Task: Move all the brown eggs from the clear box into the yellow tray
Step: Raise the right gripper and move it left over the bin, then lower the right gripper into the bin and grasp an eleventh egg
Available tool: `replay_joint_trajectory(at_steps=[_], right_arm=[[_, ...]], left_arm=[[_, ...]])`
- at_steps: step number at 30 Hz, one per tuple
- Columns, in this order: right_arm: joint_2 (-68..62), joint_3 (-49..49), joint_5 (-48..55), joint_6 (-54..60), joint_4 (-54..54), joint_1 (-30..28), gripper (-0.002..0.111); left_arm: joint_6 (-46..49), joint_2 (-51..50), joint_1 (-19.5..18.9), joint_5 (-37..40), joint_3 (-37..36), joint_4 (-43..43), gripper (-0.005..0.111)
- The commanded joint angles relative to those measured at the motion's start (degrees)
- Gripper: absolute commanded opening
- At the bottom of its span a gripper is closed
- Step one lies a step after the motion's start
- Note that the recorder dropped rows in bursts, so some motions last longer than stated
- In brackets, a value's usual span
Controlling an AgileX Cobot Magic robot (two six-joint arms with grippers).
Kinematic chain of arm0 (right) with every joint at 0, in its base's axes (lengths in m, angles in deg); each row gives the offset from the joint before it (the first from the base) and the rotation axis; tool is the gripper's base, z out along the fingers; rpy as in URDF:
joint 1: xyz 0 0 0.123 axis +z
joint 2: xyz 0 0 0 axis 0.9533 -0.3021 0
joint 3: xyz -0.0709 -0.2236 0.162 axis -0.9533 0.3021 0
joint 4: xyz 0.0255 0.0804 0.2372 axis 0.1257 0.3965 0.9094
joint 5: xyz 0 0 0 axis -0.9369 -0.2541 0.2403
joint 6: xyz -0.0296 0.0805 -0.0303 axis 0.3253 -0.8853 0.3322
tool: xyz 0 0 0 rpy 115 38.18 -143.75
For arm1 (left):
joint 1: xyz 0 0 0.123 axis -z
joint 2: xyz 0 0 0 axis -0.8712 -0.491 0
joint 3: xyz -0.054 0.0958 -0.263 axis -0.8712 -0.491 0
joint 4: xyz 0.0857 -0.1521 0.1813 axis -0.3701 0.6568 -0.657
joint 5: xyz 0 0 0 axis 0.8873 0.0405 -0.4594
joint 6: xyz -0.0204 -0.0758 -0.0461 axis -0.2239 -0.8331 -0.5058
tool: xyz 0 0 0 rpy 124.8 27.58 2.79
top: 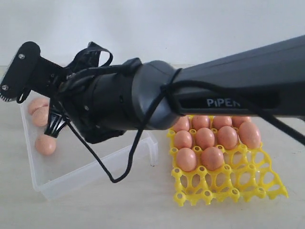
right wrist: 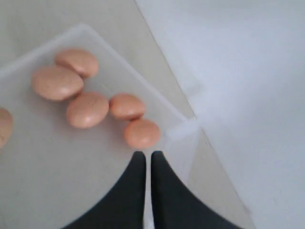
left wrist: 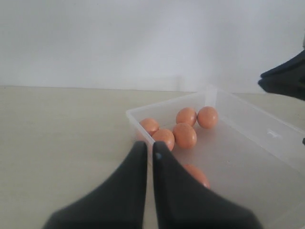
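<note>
- Counting eggs (top: 205, 137) in the tray (top: 228, 183), I make it about ten seated. They fill the far two rows and part of the third, and the near cells are bare lattice.
- My count there is a best guess, because the right arm (top: 228, 76) crosses in front of the back row.
- Over in the box (top: 95, 169), just beside the tray on its left, I see six more. Five are bunched toward one corner and one lies apart from them; the right wrist view shows them best.
- So I call it roughly ten done and six to go, past the halfway mark.
- On my right gripper (right wrist: 145, 153) the jaws are pressed together with nothing between them. It hangs over the box floor, well above the eggs and not touching them as far as I can tell.
- My left gripper (left wrist: 148, 144) is closed too and empty, hovering by a corner of the box with the eggs beyond it.
- My read is that the right side is placed for the next pick, but the jaws must open before they can straddle an egg.
- That cluster is tight, so a neighbour could get nudged and roll.
</note>
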Motion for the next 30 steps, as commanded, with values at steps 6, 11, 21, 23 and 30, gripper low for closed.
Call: replay_joint_trajectory(at_steps=[6,11,21,23,30], right_arm=[[-0.73,-17.31,14.61,58.25,91.51,-8.53,0.0],[-5.97,-23.43,16.42,63.34,111.34,-14.41,0.007],[-17.02,-29.84,15.09,63.82,119.45,-14.93,0.047],[-18.98,-31.54,15.51,63.73,120.18,-14.93,0.047],[-25.54,-37.63,15.84,63.89,122.28,-14.93,0.047]], left_arm=[[-0.1,0.2,-0.11,-0.02,-0.15,-0.07,0.004],[-0.1,0.2,-0.11,-0.02,-0.15,-0.07,0.004],[-0.1,0.2,-0.11,-0.13,-0.15,-0.07,0.004],[-0.1,0.2,-0.11,-0.13,-0.15,-0.07,0.004],[-0.1,0.2,-0.11,0.01,-0.15,-0.07,0.004]])
